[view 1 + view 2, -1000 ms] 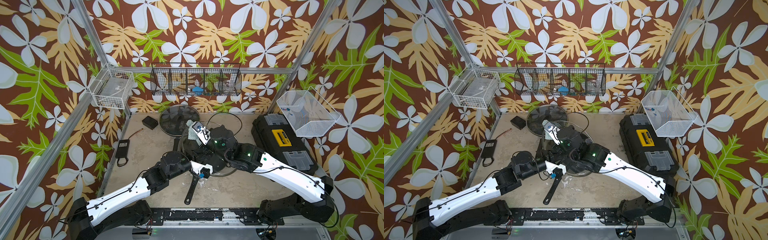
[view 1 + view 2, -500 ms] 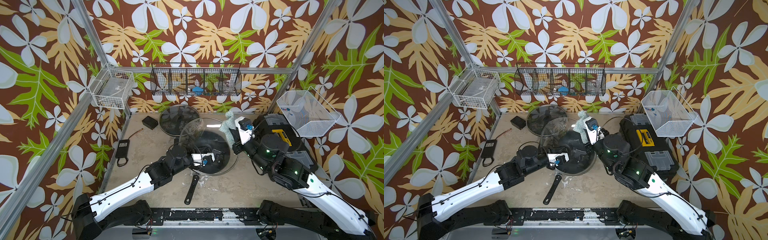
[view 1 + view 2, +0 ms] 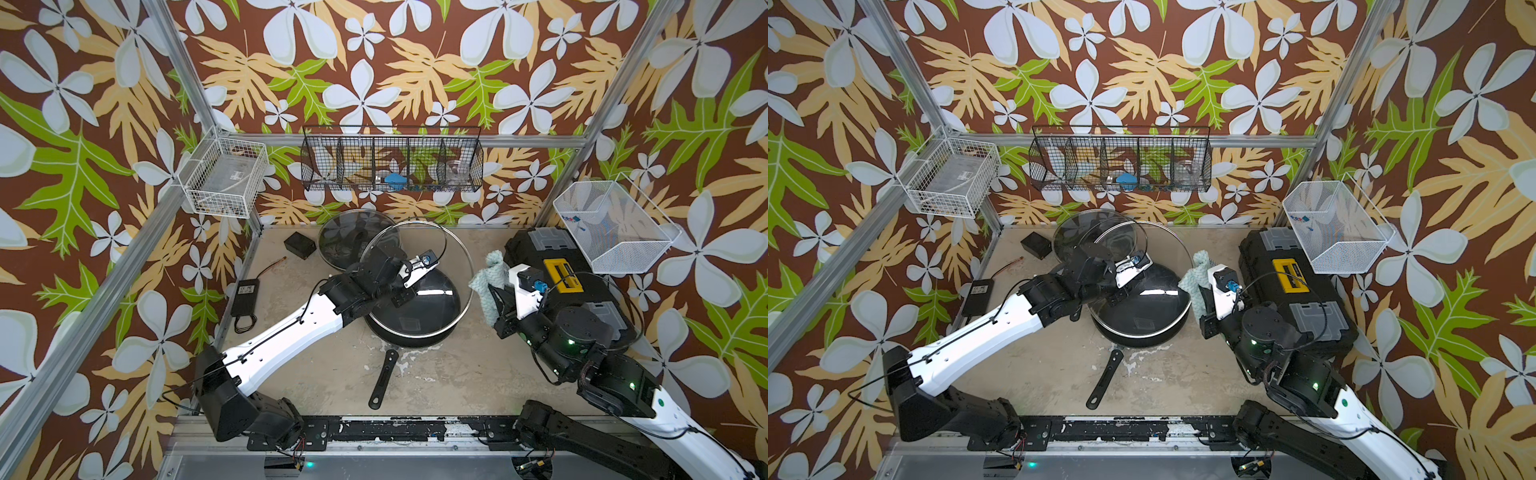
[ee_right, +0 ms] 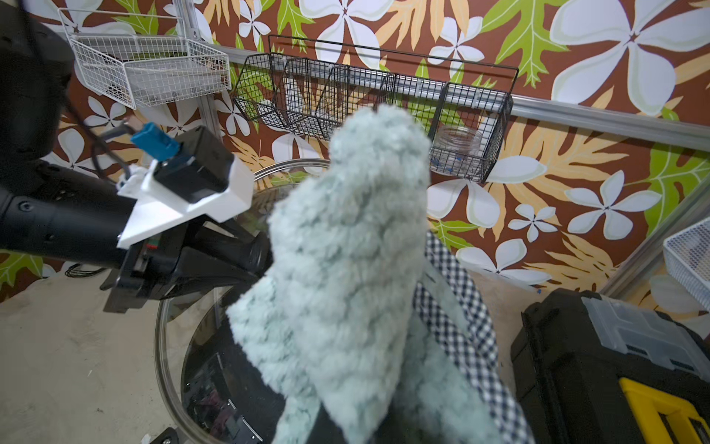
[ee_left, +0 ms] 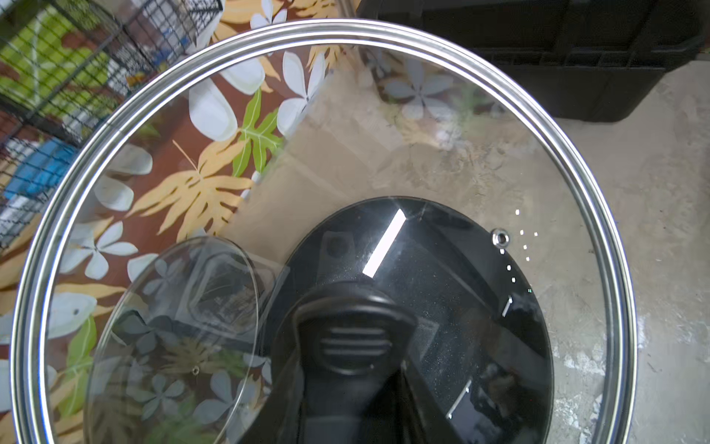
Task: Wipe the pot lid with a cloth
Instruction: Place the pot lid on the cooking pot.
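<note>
The pot lid [image 3: 444,257], clear glass with a silvery rim [image 5: 345,34], is held tilted over a black pan [image 3: 415,328]. My left gripper [image 3: 399,293] is shut on its black central handle [image 5: 353,338]. In both top views the pale teal cloth [image 3: 488,276] [image 3: 1194,272] sticks up just right of the lid's rim, apart from the glass. My right gripper [image 3: 495,297] is shut on the cloth. In the right wrist view the fluffy cloth [image 4: 345,250] hides the jaws, and the lid's glass [image 4: 180,346] shows beside it.
A smaller glass lid [image 3: 343,243] lies behind the pan. The pan's handle [image 3: 382,384] points toward the front edge. A black toolbox [image 3: 582,291] fills the right side under a white wire basket [image 3: 611,228]. A power adapter [image 3: 245,295] and a small black box [image 3: 300,245] lie at the left.
My right gripper has carried the cloth from the lid's upper face off to the right, clear of the rim. The left arm has shifted, still holding the lid over the pan.
</note>
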`<state>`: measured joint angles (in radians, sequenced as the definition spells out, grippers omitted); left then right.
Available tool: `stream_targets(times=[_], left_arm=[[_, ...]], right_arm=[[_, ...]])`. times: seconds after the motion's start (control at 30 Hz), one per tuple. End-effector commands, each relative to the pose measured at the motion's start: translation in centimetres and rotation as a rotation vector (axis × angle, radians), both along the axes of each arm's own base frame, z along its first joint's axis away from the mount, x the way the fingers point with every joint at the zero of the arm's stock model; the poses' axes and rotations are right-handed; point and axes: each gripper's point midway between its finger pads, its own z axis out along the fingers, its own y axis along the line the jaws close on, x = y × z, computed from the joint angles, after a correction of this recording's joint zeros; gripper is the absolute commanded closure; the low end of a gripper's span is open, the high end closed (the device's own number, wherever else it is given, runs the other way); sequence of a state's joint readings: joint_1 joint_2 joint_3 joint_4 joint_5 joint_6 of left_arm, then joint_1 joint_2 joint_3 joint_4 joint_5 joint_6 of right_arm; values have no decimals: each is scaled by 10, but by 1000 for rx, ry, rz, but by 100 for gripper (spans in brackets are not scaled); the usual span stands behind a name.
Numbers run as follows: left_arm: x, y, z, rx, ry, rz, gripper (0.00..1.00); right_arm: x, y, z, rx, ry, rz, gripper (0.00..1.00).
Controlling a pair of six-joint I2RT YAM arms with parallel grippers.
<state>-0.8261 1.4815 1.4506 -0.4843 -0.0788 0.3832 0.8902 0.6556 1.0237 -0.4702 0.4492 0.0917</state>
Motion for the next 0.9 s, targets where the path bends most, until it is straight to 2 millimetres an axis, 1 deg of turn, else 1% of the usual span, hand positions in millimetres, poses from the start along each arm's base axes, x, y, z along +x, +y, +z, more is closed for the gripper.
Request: stream_targets(times=[0.0,0.07,0.13,0.3,0.43,0.53,0.73,0.87], left_arm=[[14,-2,1,-34,69,93,100],[21,-4,-9,-15,117,112,100],[26,-7,-18,-19,164,121,100],[43,-10,-36,-43,283,169,100],[51,-16,-58,-3,361,191,100],[52,-19,-71,32,404,193,100],[50,-25,-89,42,451,175,100],[50,-23,-104,61,468,186,100]], right_arm=[[-4,-7,-18,22,63,-24,100],[-6,-9,-27,22,82,-25,100],[-7,-10,-31,25,90,-24,100],[-8,-14,-38,9,102,-38,100],[-7,-13,-42,-9,105,-41,100],[-6,-11,-43,-12,107,-34,100],[-6,-10,-47,-14,113,-30,100],[-7,-9,-50,-10,119,-25,100]])
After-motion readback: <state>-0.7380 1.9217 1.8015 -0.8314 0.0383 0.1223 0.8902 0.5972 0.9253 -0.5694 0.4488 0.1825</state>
